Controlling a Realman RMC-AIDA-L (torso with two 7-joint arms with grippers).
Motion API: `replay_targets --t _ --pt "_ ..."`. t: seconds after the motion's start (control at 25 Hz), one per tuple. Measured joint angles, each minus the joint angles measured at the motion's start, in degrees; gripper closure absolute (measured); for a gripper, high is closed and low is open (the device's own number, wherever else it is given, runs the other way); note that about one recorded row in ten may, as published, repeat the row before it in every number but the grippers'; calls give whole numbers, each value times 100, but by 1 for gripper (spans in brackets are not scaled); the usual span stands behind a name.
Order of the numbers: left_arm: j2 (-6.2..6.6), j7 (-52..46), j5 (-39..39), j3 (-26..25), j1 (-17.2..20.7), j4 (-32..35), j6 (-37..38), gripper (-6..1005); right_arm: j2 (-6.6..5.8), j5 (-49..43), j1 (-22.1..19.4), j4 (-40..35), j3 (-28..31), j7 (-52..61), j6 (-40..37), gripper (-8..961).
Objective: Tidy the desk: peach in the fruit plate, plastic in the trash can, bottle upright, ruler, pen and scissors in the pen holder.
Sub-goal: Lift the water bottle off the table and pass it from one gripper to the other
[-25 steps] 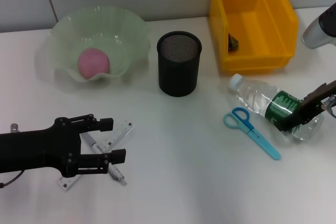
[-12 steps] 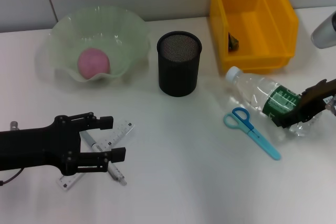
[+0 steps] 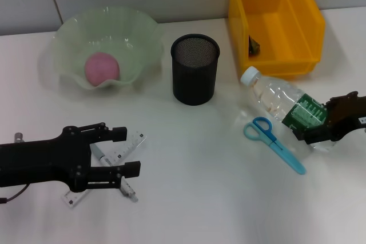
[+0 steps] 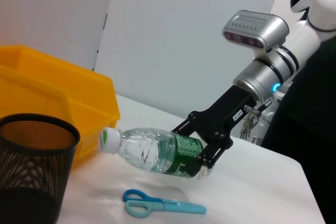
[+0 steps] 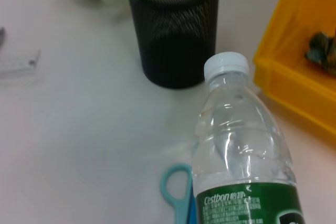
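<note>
The clear bottle (image 3: pixel 273 96) with a green label is tilted, cap end raised off the table, and my right gripper (image 3: pixel 323 122) is shut on its lower body. In the left wrist view the bottle (image 4: pixel 155 152) hangs in that gripper (image 4: pixel 209 144) above the blue scissors (image 4: pixel 163 206). The scissors (image 3: pixel 273 143) lie flat just beside the bottle. My left gripper (image 3: pixel 125 152) is open well above the white ruler (image 3: pixel 127 147) and the pen (image 3: pixel 102 154), which lie crossed. The pink peach (image 3: pixel 102 67) rests in the green fruit plate (image 3: pixel 139 32). Dark plastic (image 3: pixel 254 46) lies in the yellow trash can (image 3: pixel 278 24).
The black mesh pen holder (image 3: pixel 195 68) stands upright in the middle, between the plate and the yellow bin. In the right wrist view the pen holder (image 5: pixel 173 30) is just beyond the bottle cap (image 5: pixel 227 65).
The right gripper has turned and lifted the bottle, so its cap end has risen off the table and swung toward the pen holder. The left arm has barely shifted.
</note>
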Motion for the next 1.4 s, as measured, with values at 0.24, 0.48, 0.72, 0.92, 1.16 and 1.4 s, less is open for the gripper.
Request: replay_targets --t 0.24,0.48,0.72,0.92,1.16,1.4 --pt "-61 -51 -8 -109 -16 -25 158 153 15 1046 -523 43 -10 -1012 297 177" --pt "-184 -56 -18 -319 -25 -59 248 153 15 2192 -879 226 28 -2176 354 176" --pt "-313 -29 -145 -374 -44 -121 269 153 10 3239 -1001 678 -17 -3298 331 176" --pt "-313 111 -653 -401 -145 -591 231 152 -3 3972 -1013 1106 -257 -4057 297 176" --pt "-335 381 -936 -500 -259 -1028 174 153 -14 4685 -916 1748 -598 -4866 282 175" --pt "-324 631 -1461 -573 -290 -1571 -22 153 -16 5241 -855 2192 -762 -5454 98 174"
